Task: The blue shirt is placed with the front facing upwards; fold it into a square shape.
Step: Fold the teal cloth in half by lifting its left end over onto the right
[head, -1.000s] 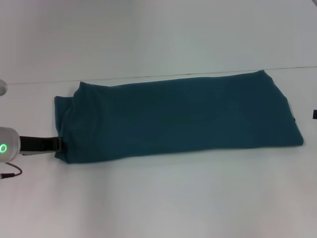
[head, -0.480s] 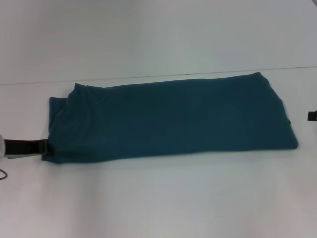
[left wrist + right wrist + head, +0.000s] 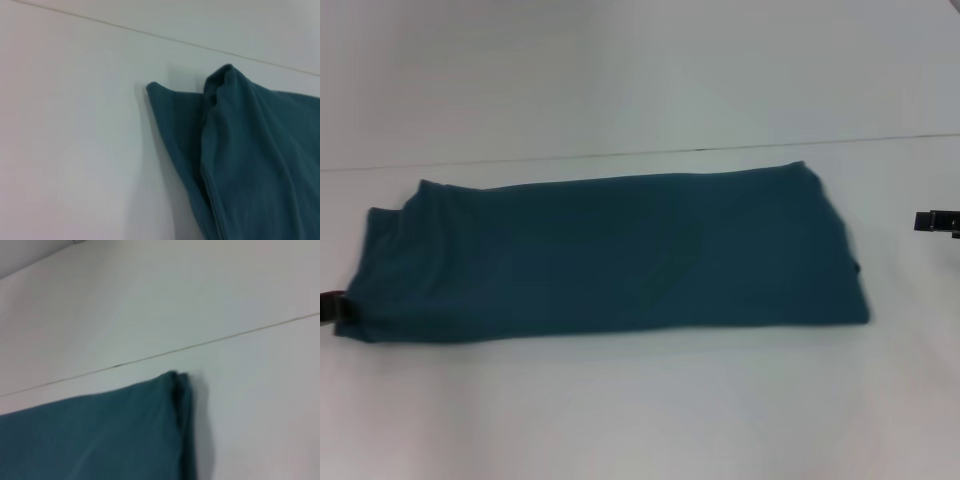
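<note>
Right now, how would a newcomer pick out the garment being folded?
On the white table, look for the dark teal-blue cotton shirt, folded into a long flat band running across it. Its plain side faces up, and it is the only coloured thing there; the left gripper is at its left end.

Blue shirt (image 3: pixel 610 255): folded long strip, now lying further toward the robot's left than a second ago, left end near the head view's edge. Left gripper (image 3: pixel 334 308): drawn back with it, only its tip visible at that end. Right gripper (image 3: pixel 937 222): further into view, apart from the shirt.
</note>
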